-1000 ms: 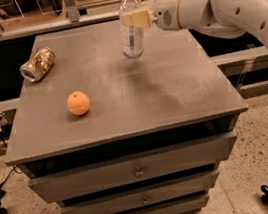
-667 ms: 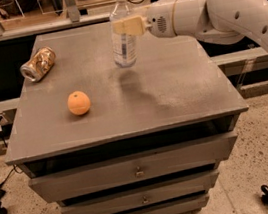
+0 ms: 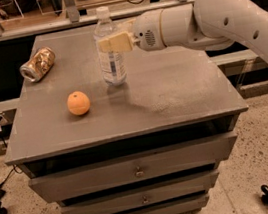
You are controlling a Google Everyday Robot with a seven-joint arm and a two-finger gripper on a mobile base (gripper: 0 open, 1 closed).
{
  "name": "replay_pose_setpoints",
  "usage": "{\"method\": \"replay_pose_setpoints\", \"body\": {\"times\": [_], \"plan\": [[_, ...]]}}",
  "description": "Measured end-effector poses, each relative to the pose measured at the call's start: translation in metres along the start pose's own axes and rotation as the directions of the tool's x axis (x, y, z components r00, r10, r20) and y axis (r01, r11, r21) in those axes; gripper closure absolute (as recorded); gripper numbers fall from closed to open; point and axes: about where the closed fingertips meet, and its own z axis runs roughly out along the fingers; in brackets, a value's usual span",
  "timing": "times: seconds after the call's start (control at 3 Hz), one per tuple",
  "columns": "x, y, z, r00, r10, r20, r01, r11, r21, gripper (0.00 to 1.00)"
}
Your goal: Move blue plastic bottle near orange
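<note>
Tall clear plastic water bottle with white cap and pale blue-white label is upright at centre-left of the grey cabinet surface, well in from every edge. Can't tell if its base is touching the surface or just off it.

White arm reaches in from the upper right. Gripper is at the bottle's upper body, with the beige fingers clamped around the bottle.

Small round orange fruit sits lower left of the bottle, near it but apart, with a bare strip of surface between them and nothing in it. Right half of the surface is open. The orange is closer to the left and front edges than the bottle.

Crushed gold-brown can lies on its side at the upper-left corner, well clear of both.

Versus 0.7 s ago: the bottle and gripper have shifted down and left, closer to the orange. Orange and can unmoved.
</note>
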Motion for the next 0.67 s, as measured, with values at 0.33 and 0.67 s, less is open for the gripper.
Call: {"method": "replay_pose_setpoints", "body": {"times": [0.33, 0.67], "plan": [[0.008, 0.019, 0.006, 0.998, 0.057, 0.002, -0.057, 0.9968, -0.056, 1.0], [0.011, 0.033, 0.01, 0.997, 0.08, 0.017, -0.078, 0.9901, -0.117, 1.0]]}}
